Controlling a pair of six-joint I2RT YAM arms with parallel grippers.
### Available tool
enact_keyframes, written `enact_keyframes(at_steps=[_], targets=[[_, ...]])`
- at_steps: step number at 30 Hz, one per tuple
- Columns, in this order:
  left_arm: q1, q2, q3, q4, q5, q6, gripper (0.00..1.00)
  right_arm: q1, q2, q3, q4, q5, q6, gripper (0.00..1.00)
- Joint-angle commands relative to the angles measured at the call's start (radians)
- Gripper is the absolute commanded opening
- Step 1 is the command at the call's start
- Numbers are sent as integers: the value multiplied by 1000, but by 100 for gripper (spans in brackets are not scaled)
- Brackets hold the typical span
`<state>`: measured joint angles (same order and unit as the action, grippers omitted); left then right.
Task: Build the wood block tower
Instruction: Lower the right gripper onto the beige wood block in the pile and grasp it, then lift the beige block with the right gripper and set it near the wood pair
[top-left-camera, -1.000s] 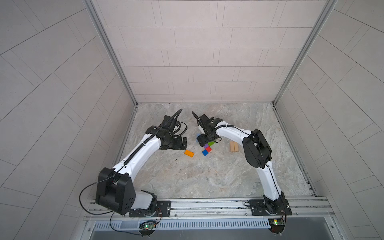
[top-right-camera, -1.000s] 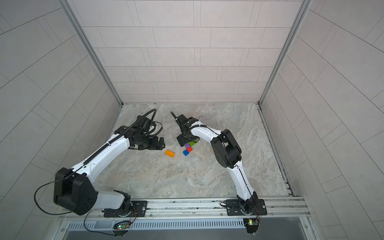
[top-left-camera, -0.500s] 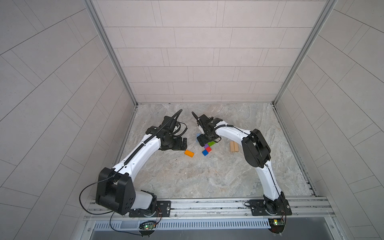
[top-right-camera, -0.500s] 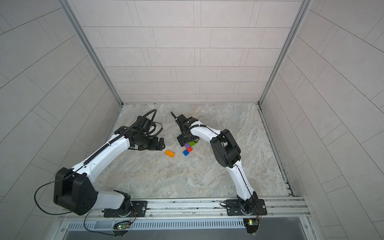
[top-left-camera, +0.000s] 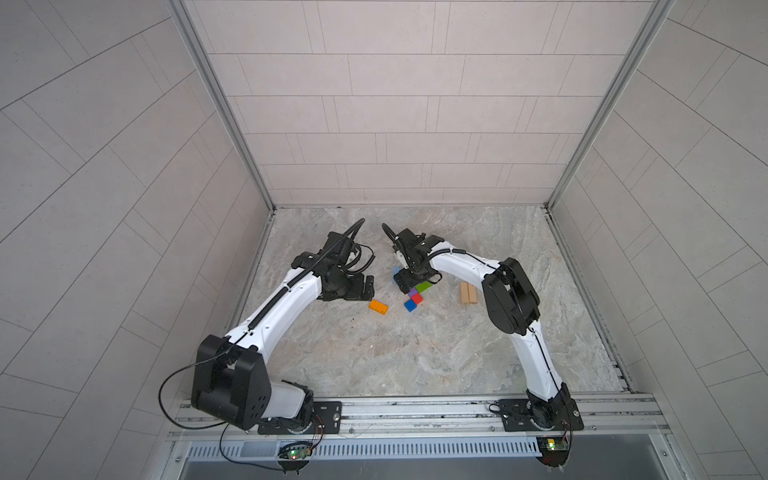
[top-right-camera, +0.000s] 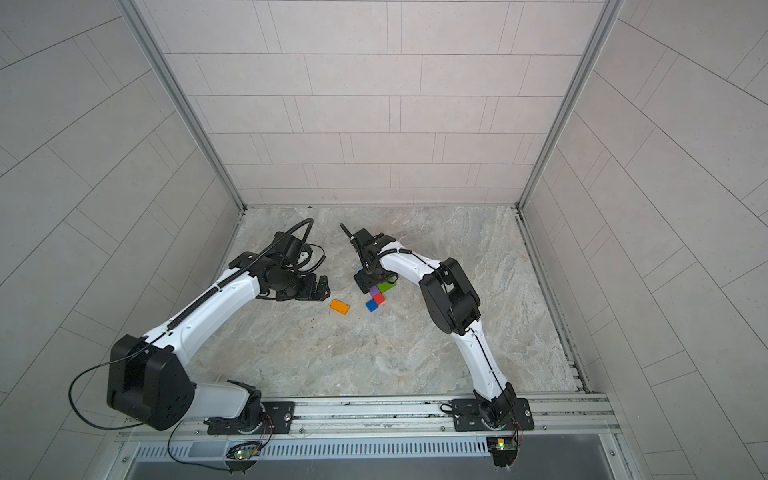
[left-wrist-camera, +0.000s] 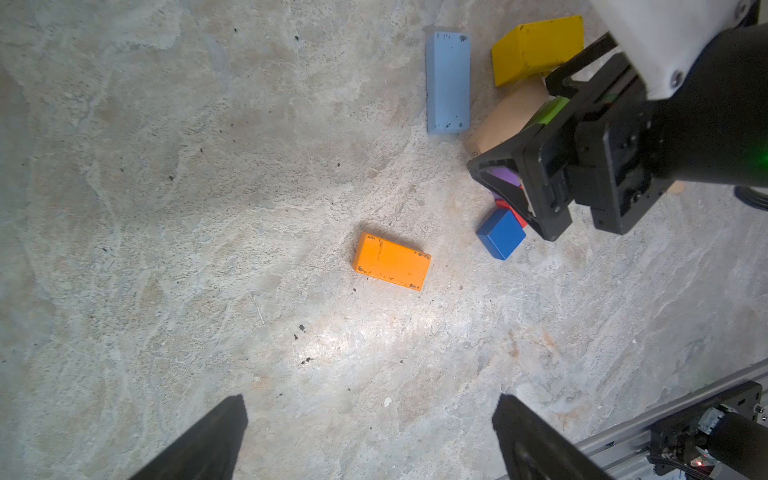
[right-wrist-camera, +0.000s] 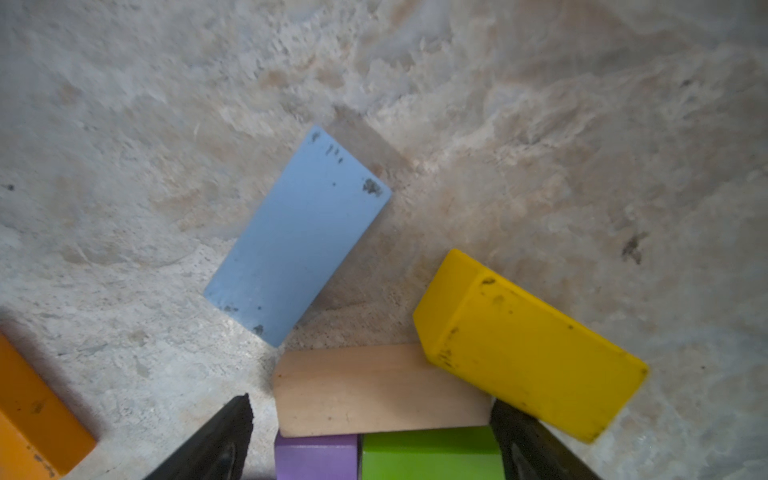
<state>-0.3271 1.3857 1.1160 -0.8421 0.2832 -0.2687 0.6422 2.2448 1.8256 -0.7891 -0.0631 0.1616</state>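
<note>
The wood blocks (top-left-camera: 415, 297) lie loose around the middle of the tabletop (top-left-camera: 374, 357). Nearest your rail edge, the orange oblong (top-left-camera: 378, 306) lies flat by itself, a little left of the middle. Just to its right, the blue cube (top-left-camera: 410, 306) begins a short row running away from you. The red cube (top-left-camera: 417, 298) touches its far side, then come the purple cube (top-left-camera: 412, 292) and the green oblong (top-left-camera: 424, 286). You can see this row in both top views. Well apart toward the right edge, in a top view, two tan oblongs (top-left-camera: 468, 293) lie side by side, touching.

Your left gripper (left-wrist-camera: 370, 415) hovers just beyond the orange oblong, on its left. Its fingers (left-wrist-camera: 216, 436) stand wide, with only bare tabletop between them.

Your right gripper (right-wrist-camera: 372, 436) sits low over the far end of the row. Its fingers (right-wrist-camera: 224, 440) are spread wide on either side of a third tan oblong (right-wrist-camera: 378, 388), which lies against the purple cube and the green oblong. A gap shows beside one finger, so they grip nothing.

Farther back, the yellow oblong (right-wrist-camera: 528, 345) sits tilted, with one end overlapping the third tan oblong. The light-blue oblong (right-wrist-camera: 297, 237) lies flat just beside that oblong's other end, toward the far edge.
</note>
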Motion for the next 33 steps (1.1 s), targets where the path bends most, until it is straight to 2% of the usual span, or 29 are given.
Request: enact_keyframes(at_steps=[1, 11, 20, 33], targets=[[8, -11, -10, 2, -11, 6, 100, -3, 28, 24, -30, 31, -37, 93], [8, -9, -7, 1, -11, 6, 100, -3, 34, 39, -34, 8, -69, 93], [8, -10, -9, 2, -12, 6, 100, -3, 55, 55, -42, -4, -85, 85], [8, -3, -8, 4, -6, 5, 100, -3, -43, 53, -30, 8, -75, 73]])
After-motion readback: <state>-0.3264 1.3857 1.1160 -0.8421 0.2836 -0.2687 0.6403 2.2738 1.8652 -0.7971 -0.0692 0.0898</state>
